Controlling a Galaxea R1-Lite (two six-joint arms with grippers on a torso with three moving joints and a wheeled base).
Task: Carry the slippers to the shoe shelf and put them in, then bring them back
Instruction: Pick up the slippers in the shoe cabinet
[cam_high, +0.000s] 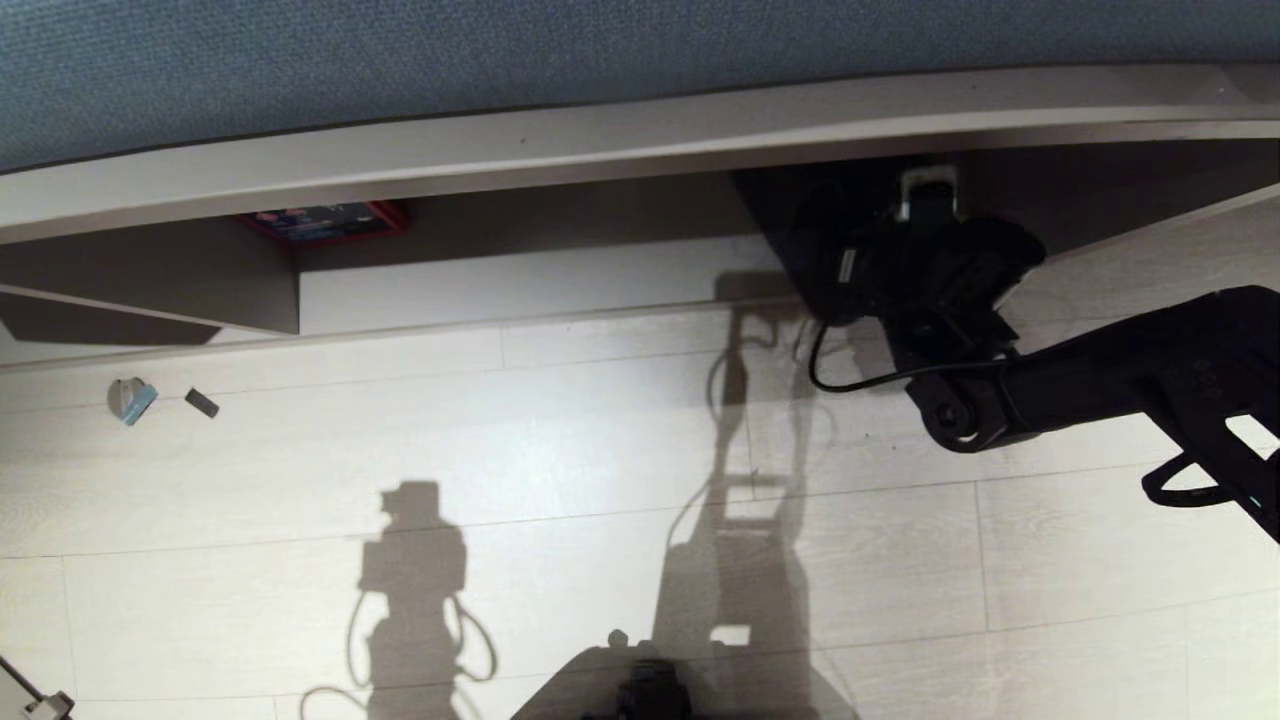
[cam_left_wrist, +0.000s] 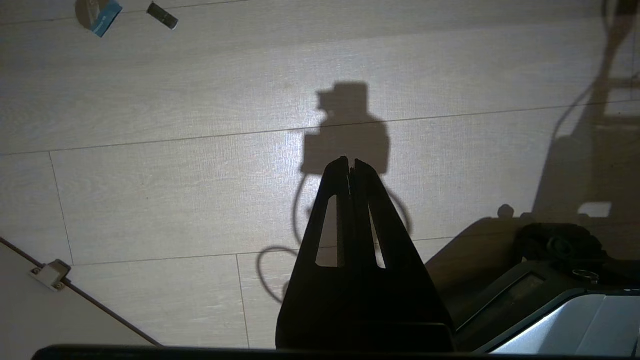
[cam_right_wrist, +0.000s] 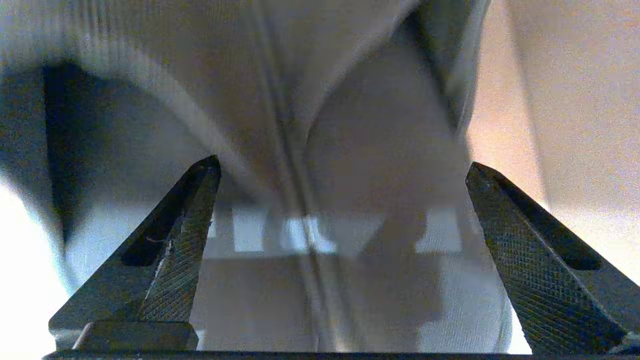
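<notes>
The slippers (cam_right_wrist: 350, 125) fill the right wrist view as blurred grey ribbed fabric, lying between the wide-apart fingers of my right gripper (cam_right_wrist: 344, 167), which is open. In the head view my right arm (cam_high: 1100, 380) reaches from the right into the far right end of the shoe shelf (cam_high: 520, 285). There the hand and the things in front of it merge into one dark mass. My left gripper (cam_left_wrist: 351, 162) is shut and empty, parked pointing down at the pale floor.
A red and blue box (cam_high: 325, 220) lies deep in the shelf at the left. A small grey-blue object (cam_high: 130, 400) and a dark block (cam_high: 202, 403) lie on the floor at the left. A blue fabric surface (cam_high: 600, 50) runs above the shelf.
</notes>
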